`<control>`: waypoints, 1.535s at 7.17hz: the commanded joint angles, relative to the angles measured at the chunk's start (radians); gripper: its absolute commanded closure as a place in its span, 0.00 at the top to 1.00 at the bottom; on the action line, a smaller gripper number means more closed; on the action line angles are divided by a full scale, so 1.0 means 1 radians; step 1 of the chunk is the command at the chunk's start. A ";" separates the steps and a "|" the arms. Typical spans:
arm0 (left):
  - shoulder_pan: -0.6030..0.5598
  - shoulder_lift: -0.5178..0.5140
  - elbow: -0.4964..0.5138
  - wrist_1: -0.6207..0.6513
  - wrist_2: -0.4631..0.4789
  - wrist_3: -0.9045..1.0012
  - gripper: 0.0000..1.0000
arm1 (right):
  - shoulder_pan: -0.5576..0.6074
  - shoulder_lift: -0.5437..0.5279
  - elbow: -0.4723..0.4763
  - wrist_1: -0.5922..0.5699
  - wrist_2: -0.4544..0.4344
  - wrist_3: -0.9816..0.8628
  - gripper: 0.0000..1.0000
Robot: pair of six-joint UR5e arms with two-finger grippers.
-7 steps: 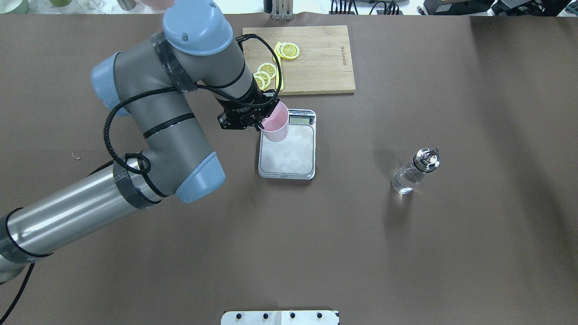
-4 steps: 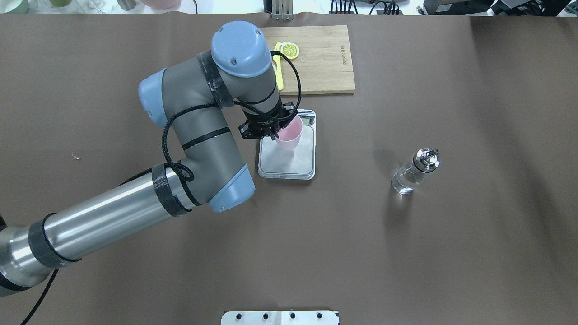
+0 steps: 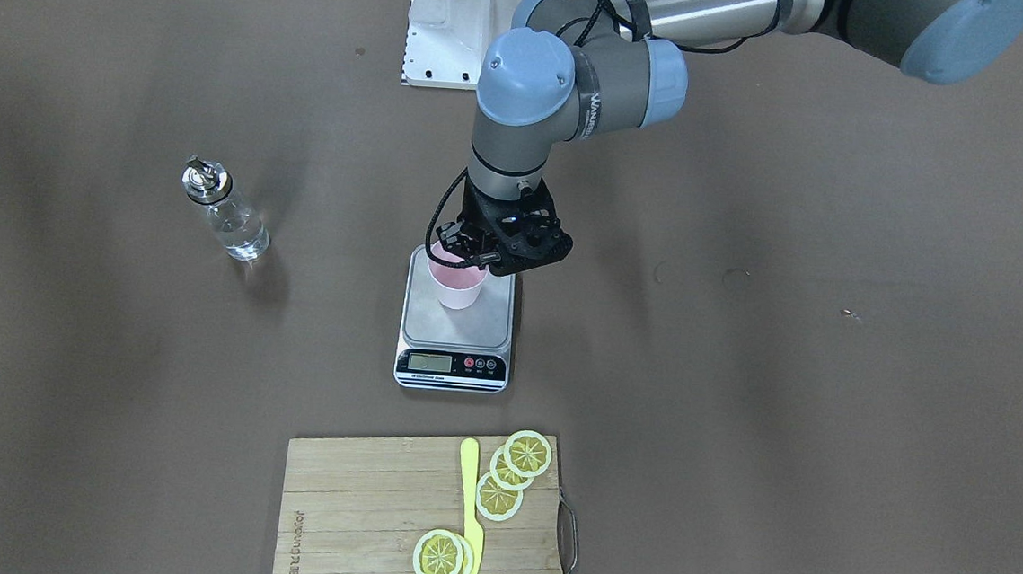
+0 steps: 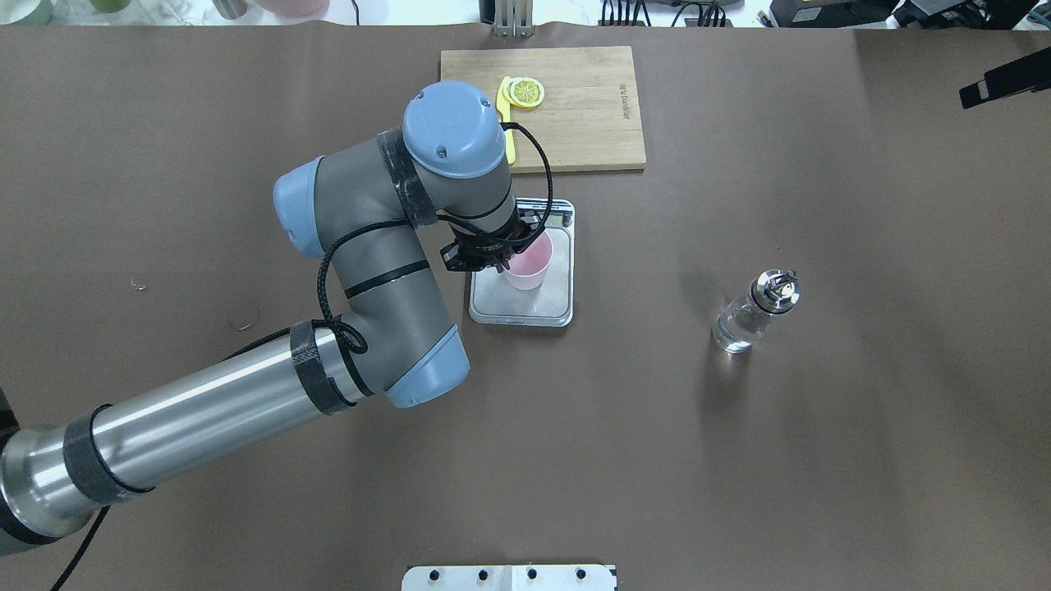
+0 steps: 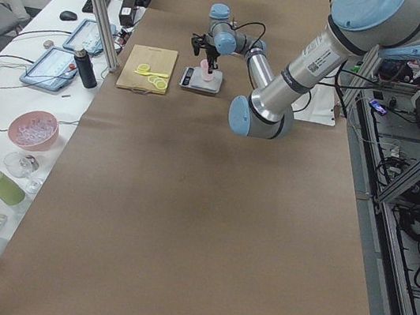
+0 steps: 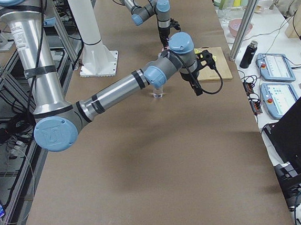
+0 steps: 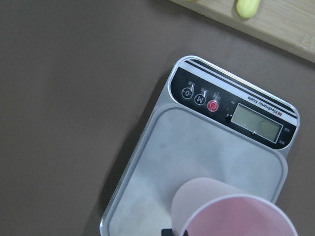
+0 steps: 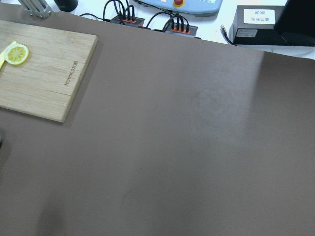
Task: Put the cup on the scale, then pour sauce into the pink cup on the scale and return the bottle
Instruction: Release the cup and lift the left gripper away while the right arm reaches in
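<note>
The pale pink cup (image 3: 456, 285) stands upright on or just above the scale's (image 3: 489, 323) grey platform, near its middle; I cannot tell if it touches. My left gripper (image 3: 466, 257) is shut on the cup's rim from above. The overhead view shows the cup (image 4: 530, 264), the left gripper (image 4: 509, 258) and the scale (image 4: 552, 305). The left wrist view shows the cup (image 7: 231, 216) over the scale (image 7: 197, 147). The clear glass bottle (image 4: 749, 316) with its silver spout and clear sauce stands alone to the right. My right gripper (image 6: 197, 90) hangs high, away from the bottle (image 6: 158, 94); I cannot tell its state.
A wooden cutting board (image 4: 583, 107) with lemon slices (image 3: 512, 476) and a yellow knife (image 3: 468, 518) lies just beyond the scale. A dark part of the right arm (image 4: 1006, 80) shows at the overhead view's top right edge. The robot's base plate (image 4: 509, 578) is at the near edge.
My left arm carried the cup from the scale's far left corner to over the platform's middle and lowered it. A dark part of the right arm came into the overhead view.
</note>
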 commanded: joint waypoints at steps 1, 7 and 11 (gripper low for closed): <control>-0.033 0.028 -0.021 -0.046 -0.010 0.050 0.99 | -0.044 0.012 0.066 0.001 -0.038 0.040 1.00; -0.182 0.207 -0.209 -0.035 -0.191 0.106 0.99 | -0.372 -0.224 0.279 0.348 -0.426 0.326 1.00; -0.187 0.258 -0.223 -0.037 -0.183 0.145 0.99 | -0.709 -0.458 0.278 0.650 -0.810 0.472 1.00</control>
